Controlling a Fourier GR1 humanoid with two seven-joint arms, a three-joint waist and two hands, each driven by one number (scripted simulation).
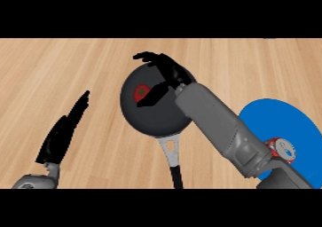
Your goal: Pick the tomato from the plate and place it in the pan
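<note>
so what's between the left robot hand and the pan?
Head view: only bare wooden counter between the left robot hand and the pan.

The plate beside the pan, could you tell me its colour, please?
Blue, seen in the head view: plate.

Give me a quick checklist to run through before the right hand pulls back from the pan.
1. Tomato over the pan: ok, it shows red against the dark pan.
2. Tomato off the blue plate: ok.
3. Right hand clear of the tomato: cannot tell, thumb and fingers arch around it.
4. Tomato resting on the pan floor: cannot tell from this steep view.
5. Left hand out of the way: ok, open at the left, apart from the pan.
6. Pan handle free: ok, nothing touches it.
</note>
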